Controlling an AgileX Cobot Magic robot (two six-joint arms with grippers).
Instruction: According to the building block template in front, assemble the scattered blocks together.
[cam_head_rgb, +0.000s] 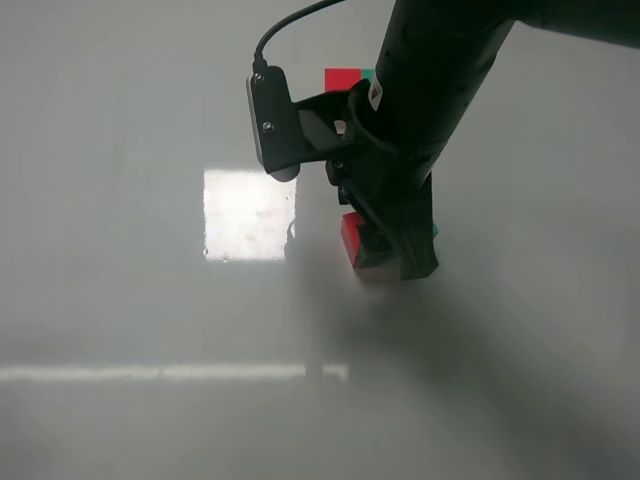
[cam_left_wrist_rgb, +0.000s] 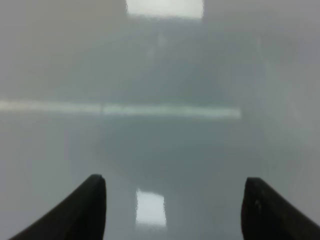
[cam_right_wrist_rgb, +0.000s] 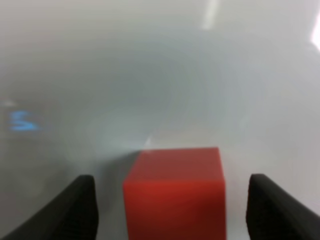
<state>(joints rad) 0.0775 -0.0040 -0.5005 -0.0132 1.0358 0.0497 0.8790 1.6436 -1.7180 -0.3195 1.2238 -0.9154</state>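
Note:
The building block template, a red and teal bar, lies at the far side of the table, partly hidden behind my right arm. One of the scattered blocks, a red cube, rests on the table under my right gripper. In the right wrist view the red cube stands between the open fingers of the right gripper, with a gap on each side. A teal sliver shows beside the gripper; the arm hides the rest of it. My left gripper is open over bare table and holds nothing.
The glossy grey table carries a bright square light reflection left of the red cube. A pale reflected stripe runs along the near side. The right arm's camera mount juts out to the left.

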